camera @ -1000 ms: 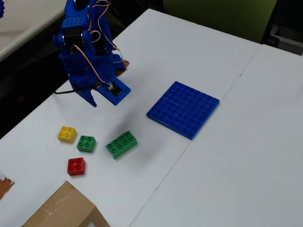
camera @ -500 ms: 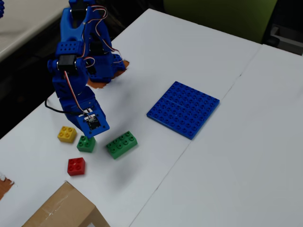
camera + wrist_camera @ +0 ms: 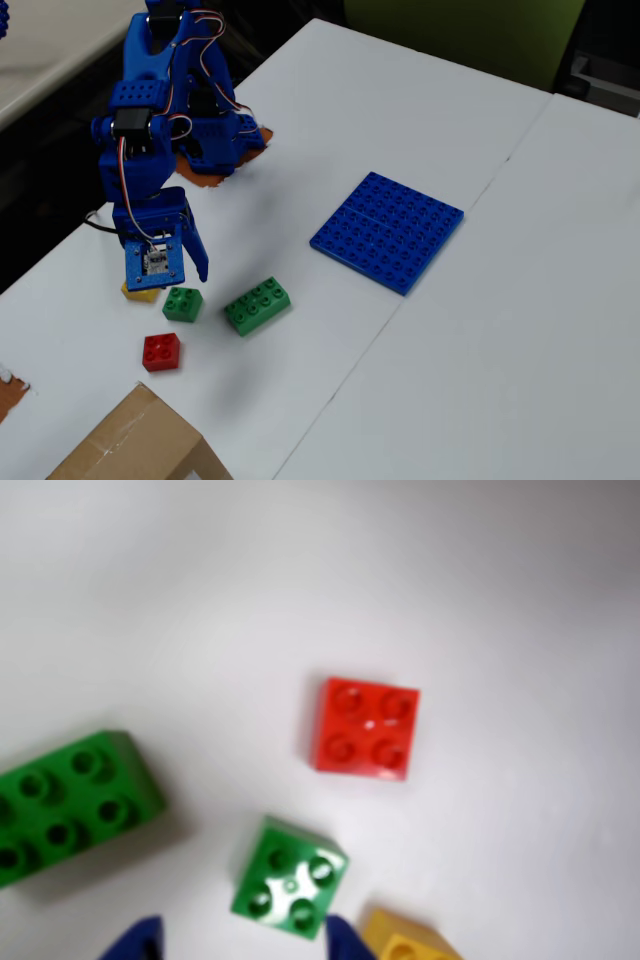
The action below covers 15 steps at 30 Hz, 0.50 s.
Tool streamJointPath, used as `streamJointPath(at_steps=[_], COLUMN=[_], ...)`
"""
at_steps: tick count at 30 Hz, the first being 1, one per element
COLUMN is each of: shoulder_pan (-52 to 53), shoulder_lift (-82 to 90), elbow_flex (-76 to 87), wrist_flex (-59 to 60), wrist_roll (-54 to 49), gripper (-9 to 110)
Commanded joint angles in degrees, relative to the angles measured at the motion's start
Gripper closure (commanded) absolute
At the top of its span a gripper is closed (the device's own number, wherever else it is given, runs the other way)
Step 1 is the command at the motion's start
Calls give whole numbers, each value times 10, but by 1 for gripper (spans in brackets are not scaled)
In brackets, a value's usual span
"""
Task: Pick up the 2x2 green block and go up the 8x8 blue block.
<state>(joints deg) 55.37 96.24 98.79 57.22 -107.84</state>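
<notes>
So the 2x2 green block (image 3: 182, 303) was a small square brick, bright glossy green, four studs on top, same footprint as the red and yellow ones. In the wrist view it (image 3: 290, 877) sat a bit rotated near the bottom of the frame, flat on the white table (image 3: 420, 120), with the two blue fingertips (image 3: 345, 938) poking in from the bottom edge on either side of it. The jaws were spread wider than the brick and not touching it, nothing held.

In the fixed view the gripper (image 3: 170, 270) hung just above and to the upper left of the little green brick, pointing down at the table.

Neighbours were pretty tight:
- the yellow brick (image 3: 138, 292) was mostly hidden behind the gripper in the fixed view; in the wrist view it (image 3: 408, 942) was just beside the right fingertip, close to the green one
- the red brick (image 3: 161, 352) sat near, clear of the others, and showed above the green block in the wrist view (image 3: 366, 728)
- the longer green brick (image 3: 257, 305), eight studs, lay near on the right in the fixed view, on the left in the wrist view (image 3: 70, 804)

The 8x8 blue block (image 3: 388, 231) lay flat well apart on the right in the fixed view, nothing on it. A cardboard box (image 3: 135, 445) corner sat at the bottom edge.
</notes>
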Motion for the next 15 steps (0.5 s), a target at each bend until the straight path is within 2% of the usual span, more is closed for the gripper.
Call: streamJointPath(at_steps=[1, 3, 6, 15], shoulder_pan=[18, 40, 69, 88], shoulder_lift=[-4, -17, -105, -151], elbow_flex=[-28, -61, -234, -238], wrist_flex=[-8, 25, 178, 111], wrist_roll=[19, 14, 15, 30], gripper=[75, 72, 67, 68])
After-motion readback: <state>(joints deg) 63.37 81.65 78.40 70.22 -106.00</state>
